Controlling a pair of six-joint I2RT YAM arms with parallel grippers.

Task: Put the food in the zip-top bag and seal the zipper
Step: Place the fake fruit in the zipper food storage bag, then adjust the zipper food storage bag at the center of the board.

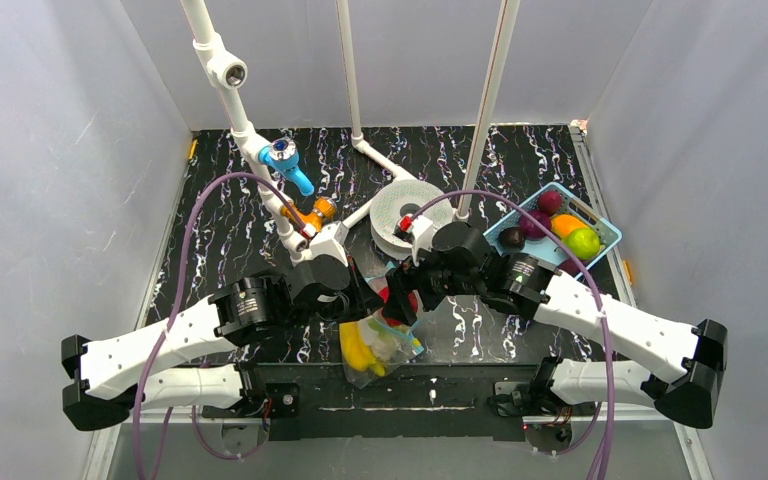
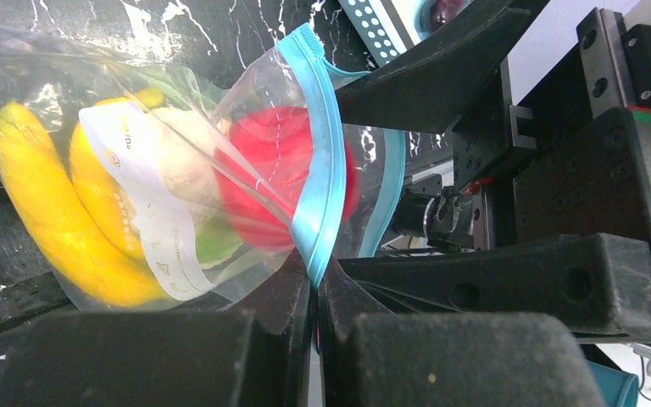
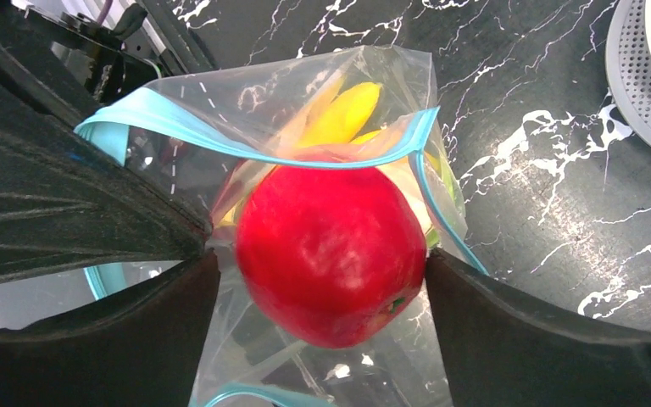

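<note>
The clear zip-top bag (image 1: 380, 345) hangs above the table's near edge between both grippers. It holds a yellow banana (image 2: 42, 220) and a white lumpy piece (image 2: 182, 161). My left gripper (image 2: 315, 275) is shut on the teal zipper (image 2: 322, 153) and holds one side of the mouth up. A red apple (image 3: 331, 254) sits in the bag's open mouth, between the fingers of my right gripper (image 3: 322, 263). Those jaws stand apart, with a small gap showing on the apple's left side. The zipper (image 3: 178, 127) is parted around the apple.
A light-blue mesh basket (image 1: 605, 228) at the back right holds purple (image 1: 550, 200), orange (image 1: 567, 225) and green (image 1: 583, 241) fruits. A white perforated disc (image 1: 400, 215) and white pipes with a blue valve (image 1: 285, 155) stand behind the grippers.
</note>
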